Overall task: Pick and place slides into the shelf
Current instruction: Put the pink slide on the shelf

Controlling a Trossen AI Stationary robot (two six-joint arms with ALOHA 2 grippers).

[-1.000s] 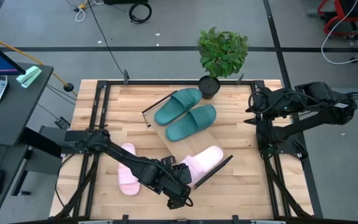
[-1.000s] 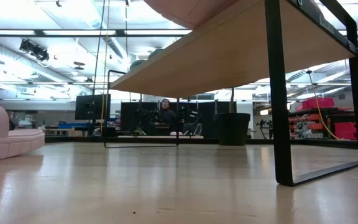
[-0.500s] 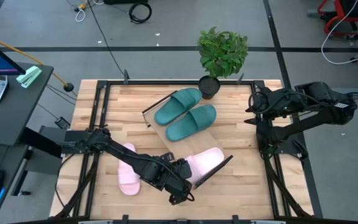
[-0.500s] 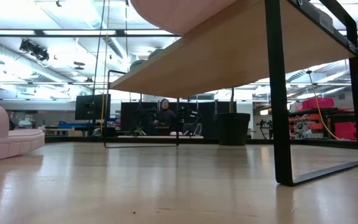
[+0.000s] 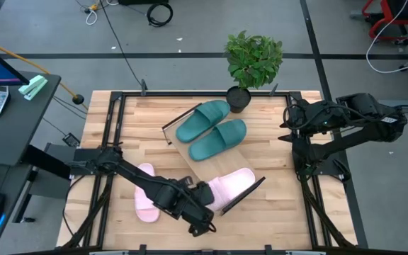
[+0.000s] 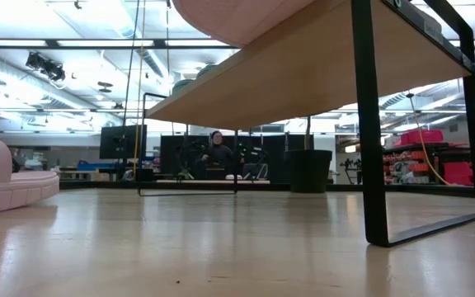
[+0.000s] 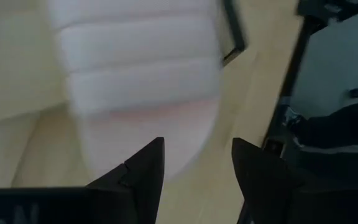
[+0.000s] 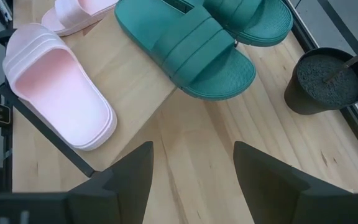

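A pale pink slide (image 5: 231,185) of smooth foam, with a wide ribbed strap, was seen lying on the shelf (image 5: 190,157) just below the centre of the high view, its end beside the black bar at the board's lower right. The left gripper (image 5: 205,205) was placed at the slide's lower-left end, its dark fingers (image 7: 145,171) held apart and nothing gripped between them; the jointed left arm was stretched low across the table from the left edge. Two dark teal-green slides (image 5: 212,129) were laid side by side on the shelf's upper part, near a potted plant (image 5: 252,62). The second pink slide (image 5: 144,195) was left on the slatted tabletop (image 5: 275,184) at lower left. The right gripper (image 5: 289,127) was held folded at the right edge, its fingers spread.
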